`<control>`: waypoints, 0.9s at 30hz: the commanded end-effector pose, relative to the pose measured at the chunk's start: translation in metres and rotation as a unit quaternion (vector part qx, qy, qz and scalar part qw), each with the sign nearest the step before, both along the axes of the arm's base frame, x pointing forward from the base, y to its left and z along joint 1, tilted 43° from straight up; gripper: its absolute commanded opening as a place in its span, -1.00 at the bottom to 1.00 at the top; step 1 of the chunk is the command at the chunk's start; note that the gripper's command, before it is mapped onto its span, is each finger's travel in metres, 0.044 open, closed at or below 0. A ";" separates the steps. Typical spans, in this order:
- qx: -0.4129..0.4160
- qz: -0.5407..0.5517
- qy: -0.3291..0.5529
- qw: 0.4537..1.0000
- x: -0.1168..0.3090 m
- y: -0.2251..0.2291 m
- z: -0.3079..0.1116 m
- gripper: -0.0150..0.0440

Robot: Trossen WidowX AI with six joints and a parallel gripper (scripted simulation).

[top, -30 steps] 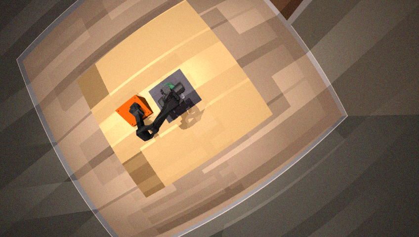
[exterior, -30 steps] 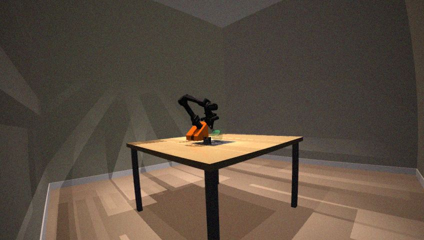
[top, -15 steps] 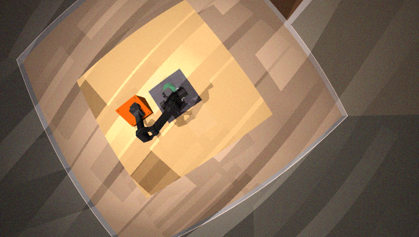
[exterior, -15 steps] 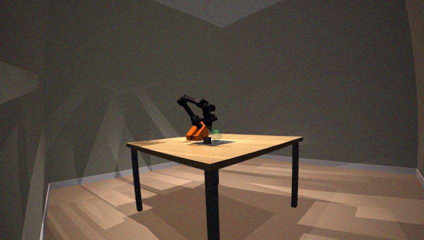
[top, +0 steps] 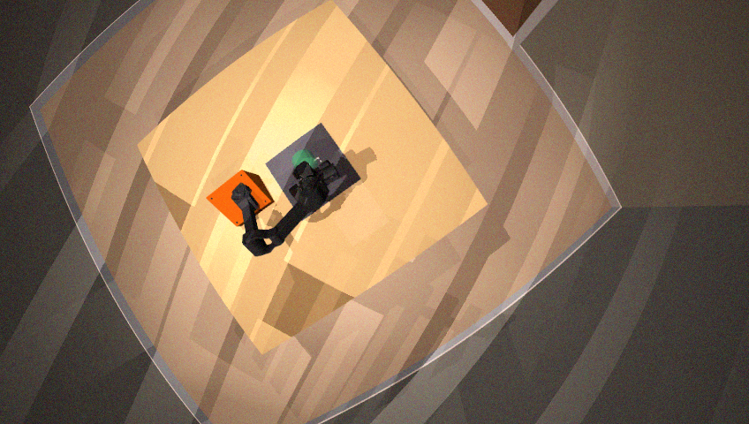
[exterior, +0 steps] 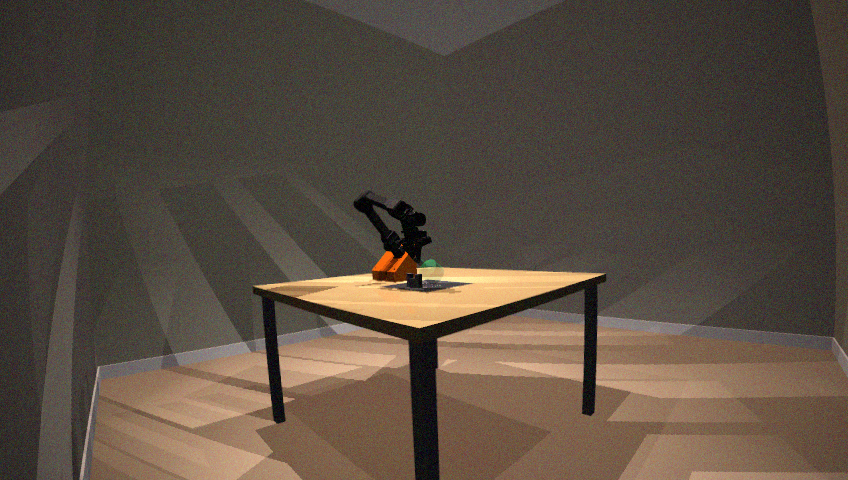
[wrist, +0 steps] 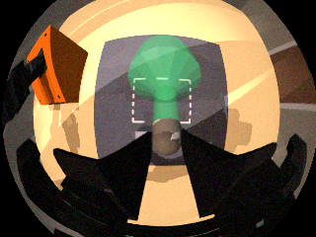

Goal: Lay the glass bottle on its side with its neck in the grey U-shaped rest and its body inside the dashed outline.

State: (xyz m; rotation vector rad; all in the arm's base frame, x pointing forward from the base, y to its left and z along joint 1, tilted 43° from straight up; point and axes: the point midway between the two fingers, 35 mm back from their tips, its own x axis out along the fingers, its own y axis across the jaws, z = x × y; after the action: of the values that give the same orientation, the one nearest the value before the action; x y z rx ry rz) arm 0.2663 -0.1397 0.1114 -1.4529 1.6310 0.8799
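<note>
Bottle (top: 301, 158) (exterior: 430, 268) (wrist: 164, 69): 1, green, over mat (top: 321, 137) (exterior: 455, 284) (wrist: 111, 64) | fingers (top: 315, 176): gripped its capped neck | risk: early release or skewed lowering, body striking desk (top: 420, 173) (exterior: 428, 312) (wrist: 252, 64), glass breaking
</note>
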 end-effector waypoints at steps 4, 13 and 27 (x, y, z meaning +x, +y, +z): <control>-0.001 0.000 0.000 1.000 -0.003 -0.012 0.001 -0.15; 0.001 0.001 -0.004 1.000 -0.005 -0.024 0.001 -0.15; 0.003 0.001 -0.009 1.000 -0.008 -0.037 0.001 -0.15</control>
State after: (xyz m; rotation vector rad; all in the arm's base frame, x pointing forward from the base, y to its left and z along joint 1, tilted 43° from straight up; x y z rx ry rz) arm 0.2606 -0.1737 0.1128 -1.4537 1.6089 0.8679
